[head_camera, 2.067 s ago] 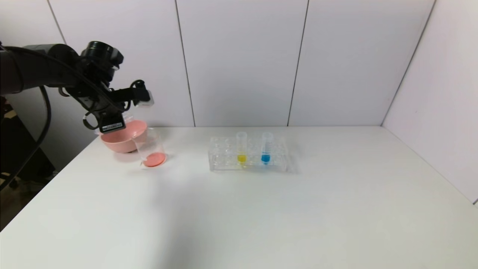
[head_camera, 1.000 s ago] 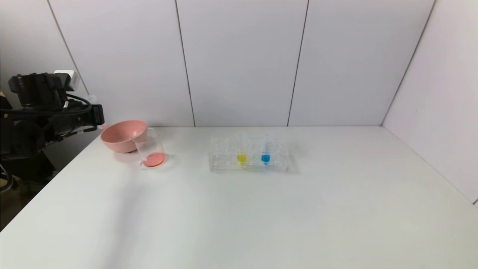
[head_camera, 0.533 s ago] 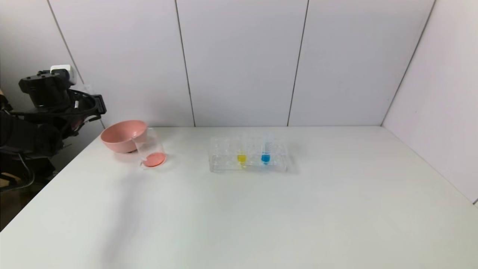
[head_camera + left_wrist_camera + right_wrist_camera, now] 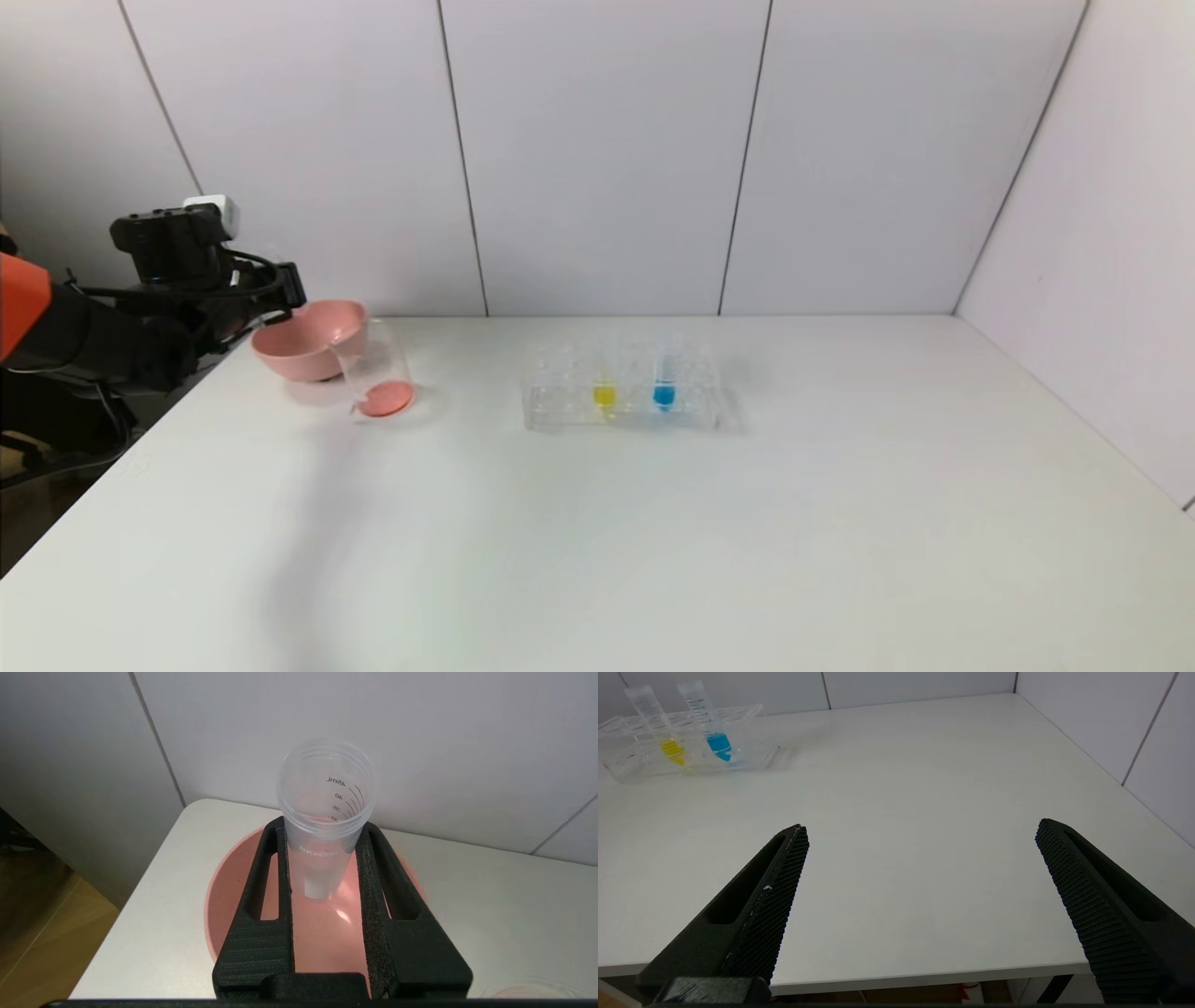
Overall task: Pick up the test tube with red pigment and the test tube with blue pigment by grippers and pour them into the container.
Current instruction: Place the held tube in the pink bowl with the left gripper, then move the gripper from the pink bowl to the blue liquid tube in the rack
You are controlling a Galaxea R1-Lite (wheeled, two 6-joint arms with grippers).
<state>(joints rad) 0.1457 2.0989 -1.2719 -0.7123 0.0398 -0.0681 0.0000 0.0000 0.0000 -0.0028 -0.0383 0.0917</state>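
My left gripper [image 4: 285, 289] is shut on a clear graduated test tube [image 4: 327, 793] that shows no pigment. In the left wrist view the gripper [image 4: 322, 828] holds the tube over the pink bowl [image 4: 233, 896]. The container [image 4: 373, 369], a clear beaker, stands beside the bowl with red-orange pigment [image 4: 386, 399] at its bottom. The test tube with blue pigment [image 4: 665, 373] stands upright in the clear rack [image 4: 621, 415]; it also shows in the right wrist view [image 4: 710, 723]. My right gripper [image 4: 920, 833] is open and empty above the table's front edge.
The pink bowl [image 4: 299, 341] sits at the table's back left corner, close to the left edge. A tube with yellow pigment [image 4: 604, 378] stands in the rack left of the blue one. White wall panels close the back and right sides.
My left arm swung from above the bowl and beaker out to the left, off the table. It has now come back right, over the bowl's rim, still holding the tube.
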